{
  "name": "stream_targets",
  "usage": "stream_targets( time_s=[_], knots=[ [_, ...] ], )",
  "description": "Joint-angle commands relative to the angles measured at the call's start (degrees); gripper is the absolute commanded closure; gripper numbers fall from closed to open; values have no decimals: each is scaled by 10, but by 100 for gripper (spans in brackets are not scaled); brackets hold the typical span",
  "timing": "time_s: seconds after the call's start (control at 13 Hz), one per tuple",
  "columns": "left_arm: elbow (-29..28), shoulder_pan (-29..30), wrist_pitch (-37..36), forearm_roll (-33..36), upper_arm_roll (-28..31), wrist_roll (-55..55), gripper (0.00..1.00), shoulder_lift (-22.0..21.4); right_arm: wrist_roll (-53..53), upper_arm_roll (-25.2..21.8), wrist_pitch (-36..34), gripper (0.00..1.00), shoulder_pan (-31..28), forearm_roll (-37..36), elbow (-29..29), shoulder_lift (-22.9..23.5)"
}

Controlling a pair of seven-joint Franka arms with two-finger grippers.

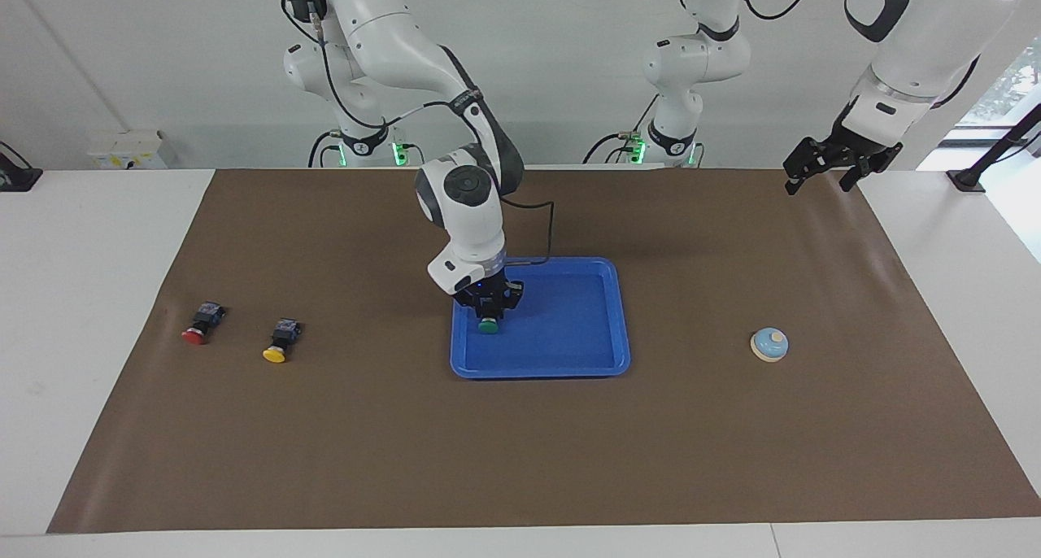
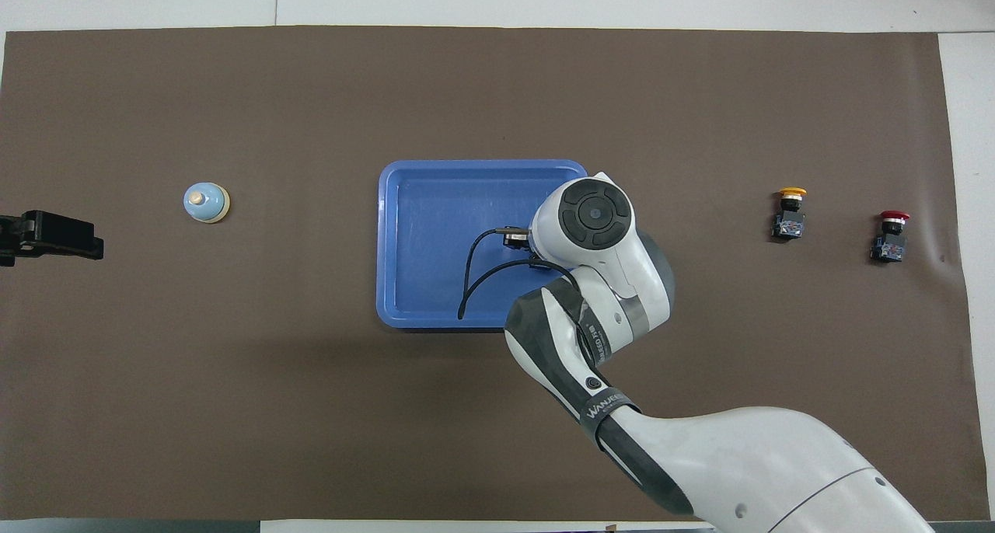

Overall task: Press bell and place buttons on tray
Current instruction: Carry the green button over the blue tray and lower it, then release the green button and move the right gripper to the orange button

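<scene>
My right gripper [image 1: 488, 315] is shut on the green button [image 1: 488, 326], low over the blue tray [image 1: 569, 355], at the tray's side toward the right arm's end; I cannot tell whether the button touches the floor. In the overhead view the arm's wrist hides both over the tray [image 2: 435, 207]. The yellow button [image 1: 280, 342] [image 2: 790, 210] and red button [image 1: 199, 326] [image 2: 890, 234] lie on their sides on the mat toward the right arm's end. The light-blue bell [image 1: 769, 344] [image 2: 206, 203] stands toward the left arm's end. My left gripper [image 1: 818, 182] [image 2: 78, 242] waits open, raised over the mat's edge.
A brown mat [image 1: 520, 460] covers most of the white table [image 1: 89, 298]. A black cable [image 2: 474, 276] from the right wrist loops over the tray. The right arm's forearm [image 2: 699, 455] crosses the mat near the robots.
</scene>
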Motion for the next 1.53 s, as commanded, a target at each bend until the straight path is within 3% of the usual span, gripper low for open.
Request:
stream_targets(
  time_s=[0.0, 0.08, 0.15, 0.23, 0.38, 0.54, 0.69, 1.0, 1.23, 1.46],
  knots=[
    [0, -2, -4, 3, 3, 0, 0, -3, 16, -1, 15, 100, 3, 8, -18, -8],
    [0, -2, -4, 3, 3, 0, 0, -3, 17, -1, 15, 74, 3, 8, -19, -8],
    [0, -2, -4, 3, 3, 0, 0, -3, 19, -1, 14, 14, 3, 8, -20, -8],
    [0, -2, -4, 3, 3, 0, 0, -3, 27, -1, 12, 0, 4, 8, -19, -8],
    [0, -2, -4, 3, 3, 0, 0, -3, 40, -1, 3, 0, 4, 8, -13, -13],
    [0, -2, -4, 3, 3, 0, 0, -3, 42, -7, -49, 0, -14, 8, 7, -38],
    [0, -2, -4, 2, 3, 0, 0, -3, 34, -7, -109, 0, -63, 8, 33, -71],
    [0, -2, -4, 3, 3, 0, 0, -3, -71, -8, -153, 0, -168, 1, 36, -116],
    [0, -2, -4, 3, 3, 0, 0, -3, -161, -8, -159, 0, -256, -2, 27, -119],
    [0, -2, -4, 3, 3, 0, 0, -3, -228, -9, -142, 0, -321, -6, -18, -132]
  ],
)
